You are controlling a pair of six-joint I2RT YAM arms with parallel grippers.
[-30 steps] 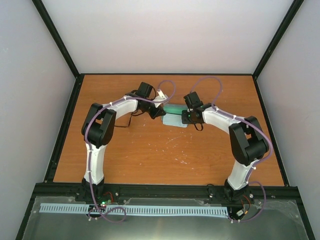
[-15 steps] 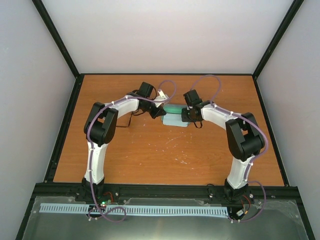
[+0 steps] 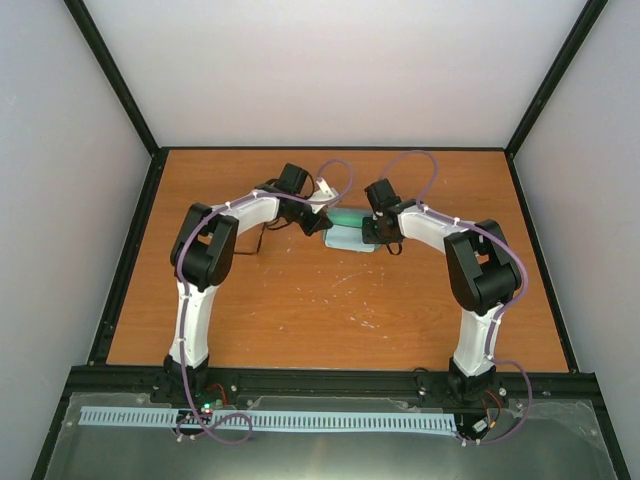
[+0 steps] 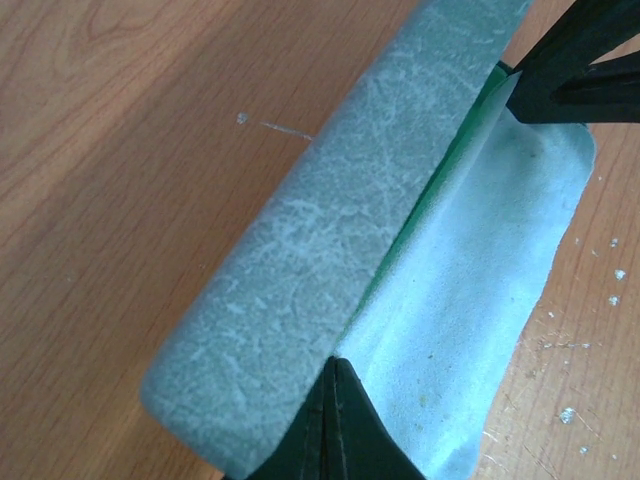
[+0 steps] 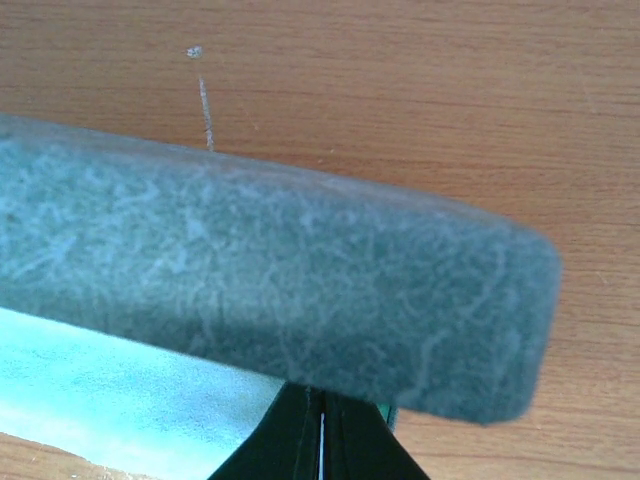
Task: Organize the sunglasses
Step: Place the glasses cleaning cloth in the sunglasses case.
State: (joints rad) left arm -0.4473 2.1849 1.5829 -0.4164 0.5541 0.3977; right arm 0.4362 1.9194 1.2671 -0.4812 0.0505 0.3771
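I am operating in a robot lab cell, not a home. The left arm (image 3: 200, 265) and the right arm (image 3: 485, 275) are bolted on a black rail (image 3: 330, 382) at a scratched wooden table (image 3: 300, 315). Plain pale panels (image 3: 330, 70) in a black frame (image 3: 113, 78) close three sides, and a slotted cable duct (image 3: 300, 421) runs below.

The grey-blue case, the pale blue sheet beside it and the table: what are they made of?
Case: looks like faux leather or coated fabric, matte, with a pale crackled grain. Pale blue sheet: probably a soft microfibre-type cloth, judging by its fuzzy nap and limp rounded edge. Table: wood or wood-look laminate, smooth, with streaky grain and white scuffs.
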